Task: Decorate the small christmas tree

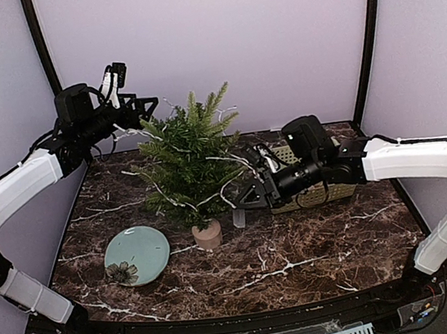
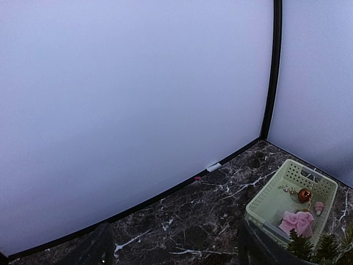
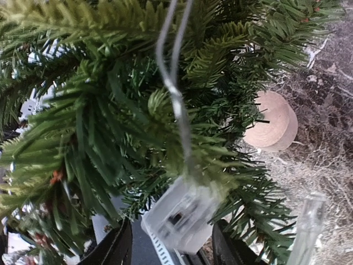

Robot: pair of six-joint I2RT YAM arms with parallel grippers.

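Note:
The small christmas tree [image 1: 189, 157] stands mid-table in its beige pot [image 1: 208, 235], and a thin white light string [image 1: 170, 197] is draped over its branches. My right gripper [image 1: 249, 190] is at the tree's right side. In the right wrist view its fingers [image 3: 117, 245] stand apart around a blurred clear plastic box [image 3: 182, 216] on the string's wire [image 3: 175, 99], with a gap on each side. My left gripper [image 1: 140, 110] hovers open at the tree's upper left. Nothing lies between its fingertips [image 2: 102, 245].
A teal plate [image 1: 140, 250] holding a dark ornament [image 1: 123, 271] lies front left. A pale green basket [image 2: 276, 193] holds a pink bow [image 2: 297, 222] and a red bauble [image 2: 304, 195]; it sits behind my right arm. A clear piece [image 1: 239, 217] stands beside the pot.

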